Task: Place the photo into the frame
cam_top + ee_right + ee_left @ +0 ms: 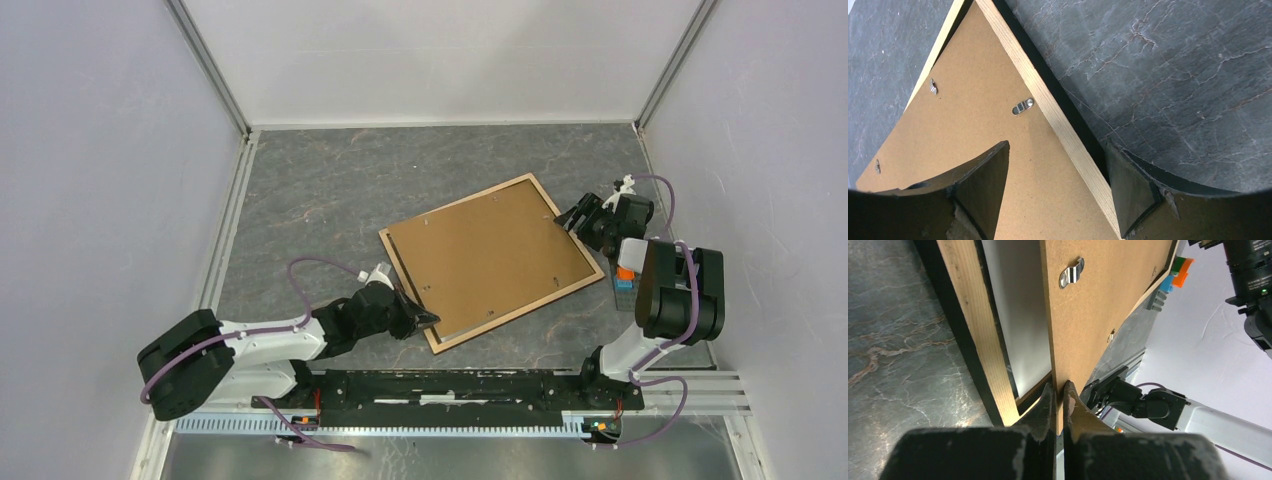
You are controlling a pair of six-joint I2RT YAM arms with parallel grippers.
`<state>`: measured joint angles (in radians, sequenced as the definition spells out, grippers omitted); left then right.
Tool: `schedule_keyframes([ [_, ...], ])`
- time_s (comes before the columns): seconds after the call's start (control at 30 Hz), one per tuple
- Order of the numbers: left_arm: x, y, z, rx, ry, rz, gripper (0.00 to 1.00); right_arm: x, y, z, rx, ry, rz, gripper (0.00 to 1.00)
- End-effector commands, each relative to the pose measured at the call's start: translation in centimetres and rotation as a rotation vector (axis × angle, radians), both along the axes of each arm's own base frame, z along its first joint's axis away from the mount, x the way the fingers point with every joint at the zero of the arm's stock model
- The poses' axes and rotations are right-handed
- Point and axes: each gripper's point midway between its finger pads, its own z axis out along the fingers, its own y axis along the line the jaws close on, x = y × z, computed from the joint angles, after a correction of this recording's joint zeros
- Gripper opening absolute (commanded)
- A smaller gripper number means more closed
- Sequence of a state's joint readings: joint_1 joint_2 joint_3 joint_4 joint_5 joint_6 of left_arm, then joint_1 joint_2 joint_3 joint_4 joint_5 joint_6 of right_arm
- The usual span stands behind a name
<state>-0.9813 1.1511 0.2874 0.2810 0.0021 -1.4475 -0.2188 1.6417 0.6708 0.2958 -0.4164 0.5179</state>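
The frame (455,204) lies black face down on the grey table, its light wood rails up. The brown backing board (490,255) lies inside it. My left gripper (432,318) is shut on the board's near left edge (1103,300) and holds that edge raised off the frame rail (975,330). In the gap under the board a white sheet (1015,315) shows; by its look it is the photo's plain back, with the print side hidden. My right gripper (572,218) is open, one finger over the board (963,135) and one outside the frame's right rail (1048,110).
Small metal turn clips (1070,274) sit on the board near its edges, one by the right rail (1023,106). A blue, orange and grey block (625,280) stands by the right arm. Pale enclosure walls close three sides. The arms' mounting rail (450,385) runs along the near edge.
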Motion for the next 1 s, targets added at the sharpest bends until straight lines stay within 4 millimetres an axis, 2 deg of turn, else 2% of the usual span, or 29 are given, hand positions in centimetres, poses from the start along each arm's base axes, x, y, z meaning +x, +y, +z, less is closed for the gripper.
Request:
schedule_keyframes([
  [0.0, 1.2, -2.8, 4.6, -0.142, -0.06, 0.0, 0.03, -3.9, 4.8, -0.7, 0.177, 0.125, 0.128, 0.75],
  [0.17, 1.6, -1.3, 3.4, -0.004, -0.046, 0.036, 0.08, -4.2, 4.7, -1.2, 0.161, 0.137, 0.131, 0.75],
  [0.37, 1.1, 0.2, 2.5, 0.142, -0.012, 0.021, 0.43, -4.3, 4.5, -1.5, 0.142, 0.14, 0.134, 0.75],
  [0.47, 0.7, 0.3, 2.6, 0.158, 0.005, 0.005, 0.56, -4.3, 4.2, -1.5, 0.122, 0.144, 0.137, 0.75],
  [0.73, 0.2, 0.7, 2.7, 0.211, 0.017, -0.034, 0.73, -4.0, 3.7, -1.3, 0.074, 0.144, 0.143, 0.75],
  [0.77, 0.2, 0.8, 2.7, 0.22, 0.015, -0.035, 0.76, -4.0, 3.6, -1.3, 0.073, 0.144, 0.143, 0.75],
  [0.8, 0.1, 0.8, 2.7, 0.233, 0.012, -0.04, 0.9, -4.0, 3.6, -1.3, 0.074, 0.144, 0.143, 0.75],
  [0.97, -0.1, 3.1, 2.0, 0.373, 0.044, -0.018, 1.0, -3.8, 3.3, -1.3, 0.054, 0.146, 0.145, 0.75],
])
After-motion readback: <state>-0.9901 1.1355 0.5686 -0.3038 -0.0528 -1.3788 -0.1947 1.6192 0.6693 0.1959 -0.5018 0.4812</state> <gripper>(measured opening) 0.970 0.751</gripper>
